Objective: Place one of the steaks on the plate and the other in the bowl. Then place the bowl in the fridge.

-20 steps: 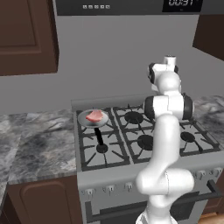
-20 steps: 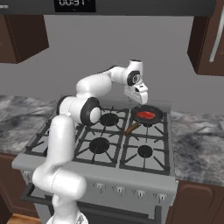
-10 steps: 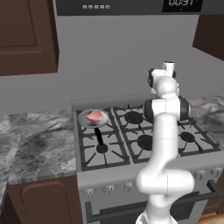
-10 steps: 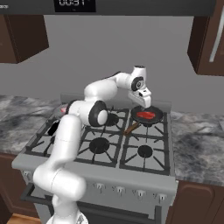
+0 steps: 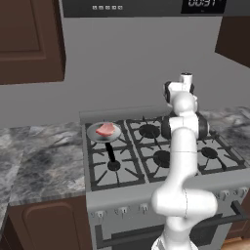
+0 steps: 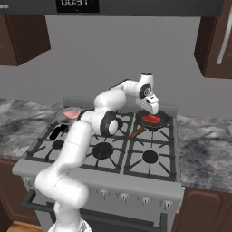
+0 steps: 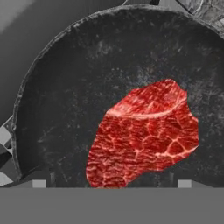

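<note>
Gas stove (image 6: 104,149) set between two stretches of grey marbled tabletop (image 5: 39,156), dark wood cabinets above on either side. White arm reaching from the base over the burners toward the back right corner of the stove.

End effector (image 6: 148,108) hovering just above a dark round pan (image 6: 164,121) on the back right burner, released, jaws spread wide, nothing between them. Inside that pan, a deep red marbled steak (image 7: 144,135) lying flat on the dark bottom, slightly off centre toward the near rim in the hand view; same steak seen from the right base view as a red patch under the hand. Brown handle (image 6: 135,133) of this pan sticking out toward the middle of the stove.

On the back left burner, a second pan, grey pan (image 5: 97,138), with a black handle (image 5: 111,152) pointing toward the front of the stove. In it, a paler pinkish steak (image 5: 105,129), lying flat.

Two steaks well apart, one in each pan, on opposite sides of the stove. Microwave clock panel (image 5: 202,4) along the top edge.
</note>
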Tool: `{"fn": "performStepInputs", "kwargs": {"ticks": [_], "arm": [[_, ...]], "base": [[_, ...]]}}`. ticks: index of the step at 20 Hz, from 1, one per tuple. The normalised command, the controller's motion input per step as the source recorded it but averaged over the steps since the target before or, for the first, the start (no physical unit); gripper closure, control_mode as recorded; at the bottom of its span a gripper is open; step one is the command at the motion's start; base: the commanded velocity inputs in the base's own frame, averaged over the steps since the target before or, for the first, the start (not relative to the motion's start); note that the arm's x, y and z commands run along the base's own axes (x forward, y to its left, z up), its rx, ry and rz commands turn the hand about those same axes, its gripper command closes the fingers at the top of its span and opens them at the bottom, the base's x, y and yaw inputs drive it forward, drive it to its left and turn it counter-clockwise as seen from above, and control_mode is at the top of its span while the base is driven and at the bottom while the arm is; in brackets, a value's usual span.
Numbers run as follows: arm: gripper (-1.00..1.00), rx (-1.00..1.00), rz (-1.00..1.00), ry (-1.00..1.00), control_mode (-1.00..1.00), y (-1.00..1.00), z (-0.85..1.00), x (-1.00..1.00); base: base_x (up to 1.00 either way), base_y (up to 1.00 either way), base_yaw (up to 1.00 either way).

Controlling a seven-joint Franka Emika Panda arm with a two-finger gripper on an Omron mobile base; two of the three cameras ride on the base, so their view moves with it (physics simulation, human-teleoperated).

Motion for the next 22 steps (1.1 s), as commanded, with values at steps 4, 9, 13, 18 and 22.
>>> {"fn": "performStepInputs", "kwargs": {"ticks": [4,9,13,18,22], "arm": [[-1.0,0.0,-0.03,0.01,-1.0,-0.09,-0.22,0.14],[-1.0,0.0,-0.14,0.08,-1.0,0.0,-0.21,0.0],[-1.0,0.0,-0.13,0.0,-1.0,0.0,-0.2,0.01],[-1.0,0.0,-0.11,0.0,-1.0,0.0,-0.23,0.0],[-1.0,0.0,-0.1,0.01,-1.0,0.0,-0.2,0.0]], "base": [[0.0,0.0,0.0],[0.0,0.0,0.0],[0.0,0.0,0.0],[0.0,0.0,0.0],[0.0,0.0,0.0]]}}
